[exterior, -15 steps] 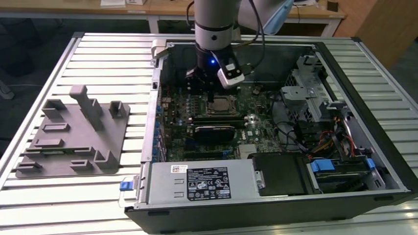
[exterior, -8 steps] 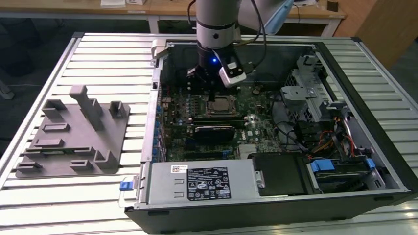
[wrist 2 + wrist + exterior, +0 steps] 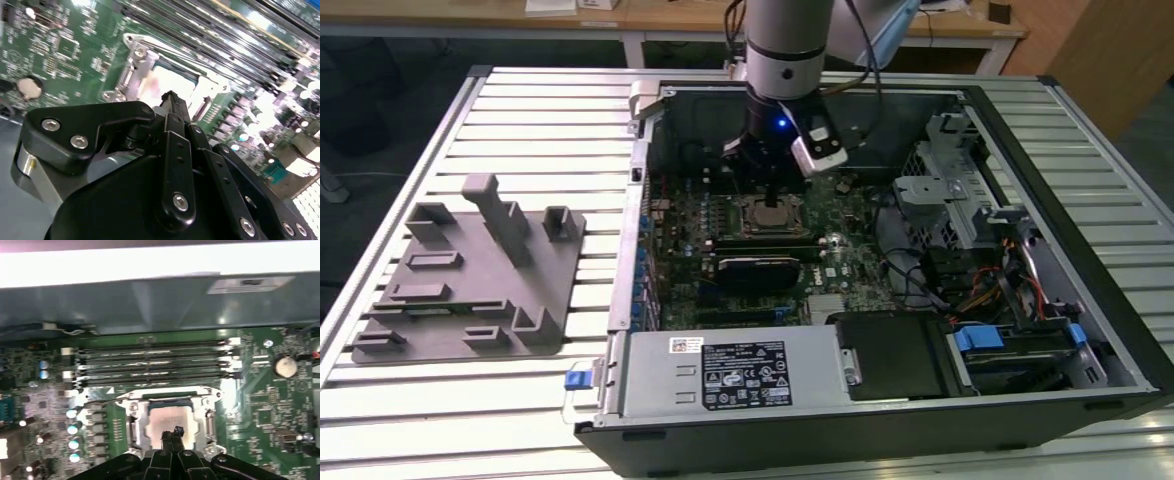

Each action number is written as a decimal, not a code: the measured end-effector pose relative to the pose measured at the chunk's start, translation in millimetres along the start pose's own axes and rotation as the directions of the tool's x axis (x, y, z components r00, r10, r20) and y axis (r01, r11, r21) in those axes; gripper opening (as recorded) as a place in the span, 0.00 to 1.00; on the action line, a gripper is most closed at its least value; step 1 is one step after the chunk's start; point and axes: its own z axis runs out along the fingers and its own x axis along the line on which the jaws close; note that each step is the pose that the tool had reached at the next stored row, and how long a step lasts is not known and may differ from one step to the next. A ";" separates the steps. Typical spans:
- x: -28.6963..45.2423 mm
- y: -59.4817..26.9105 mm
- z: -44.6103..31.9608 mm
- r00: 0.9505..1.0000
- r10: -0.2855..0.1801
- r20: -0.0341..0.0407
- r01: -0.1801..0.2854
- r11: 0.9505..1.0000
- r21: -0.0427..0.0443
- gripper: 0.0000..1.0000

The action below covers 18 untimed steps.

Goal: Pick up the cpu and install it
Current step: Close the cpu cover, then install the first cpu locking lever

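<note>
First wrist view | gripper [image 3: 173,432] tips together over cpu [image 3: 167,416] (lying within socket frame [image 3: 134,426]) | memory slots [image 3: 150,360] near

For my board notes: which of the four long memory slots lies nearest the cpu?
The slot beside the metal frame around the cpu; the other three lie beyond it, toward the case wall.

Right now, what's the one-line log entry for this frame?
gripper: shut, holding nothing | position: over cpu | cpu: lying in socket

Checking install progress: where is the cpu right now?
In the first wrist view the cpu lies inside the socket frame on the motherboard, beside the memory slots, just under the gripper.
</note>
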 end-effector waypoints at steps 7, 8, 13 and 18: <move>-2.8 0.2 -5.2 1.000 0.000 0.000 0.000 1.000 0.000 0.11; -2.8 0.2 -6.3 1.000 0.000 0.000 0.000 1.000 0.000 0.11; -2.9 0.3 -9.5 1.000 0.000 0.000 0.000 1.000 0.000 0.11; -2.9 0.2 -9.7 1.000 0.000 0.000 0.000 1.000 0.000 0.11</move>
